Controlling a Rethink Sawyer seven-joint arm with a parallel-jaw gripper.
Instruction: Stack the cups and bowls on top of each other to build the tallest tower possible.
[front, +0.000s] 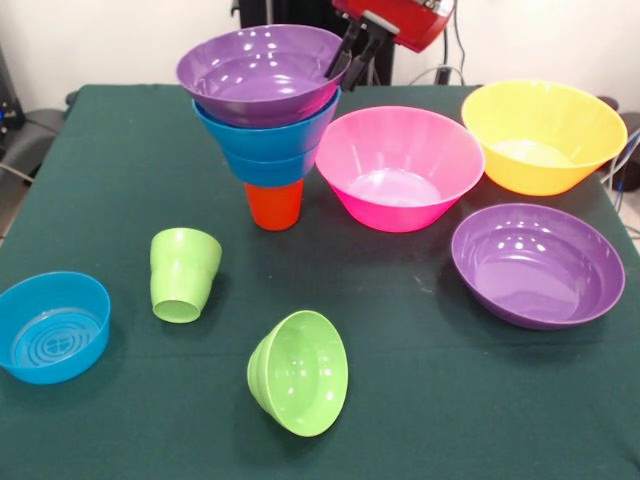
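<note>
The tower stands at the back left of the front view: an orange cup (273, 206) as base, two blue bowls (266, 142) nested on it, and a purple bowl (258, 74) on top. My gripper (352, 58) comes down from the top edge at the purple bowl's right rim. It is closed on the rim, with one black finger over the bowl's inside and the other outside the rim. A lime green cup (184, 274) sits at the front left with its narrow end toward the camera. A small lime green bowl (299, 372) lies tipped on its side at the front.
A large pink bowl (399, 166) stands just right of the tower, almost touching it. A yellow-orange bowl (543, 135) is at the back right, a second purple bowl (538, 264) at the right, and a blue bowl (52, 326) at the far left. All rest on a dark green tablecloth (420, 380).
</note>
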